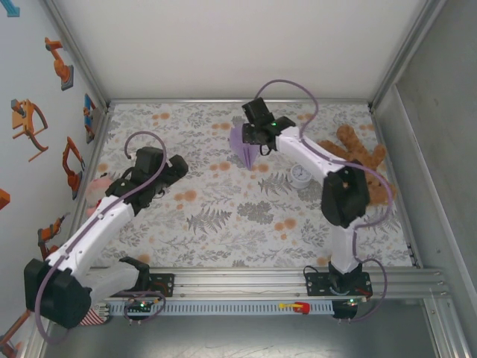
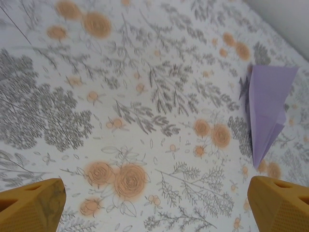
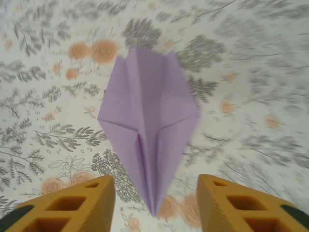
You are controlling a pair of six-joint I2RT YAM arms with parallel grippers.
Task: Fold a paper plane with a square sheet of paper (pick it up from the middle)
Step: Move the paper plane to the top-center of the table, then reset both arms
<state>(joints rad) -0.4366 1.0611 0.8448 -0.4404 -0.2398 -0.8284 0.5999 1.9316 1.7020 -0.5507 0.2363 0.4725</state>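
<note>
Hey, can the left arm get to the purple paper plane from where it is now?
Probably yes: the left end effector is open over bare tablecloth, nothing lying between it and the paper plane. But the right end effector hovers right over the plane and may crowd it.

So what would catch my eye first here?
The lavender paper plane, lying flat on the flowered tablecloth toward the far side, its point between the spread fingers of the right end effector. Next, the brown teddy bear at the far right, partly hidden by the right arm.
</note>
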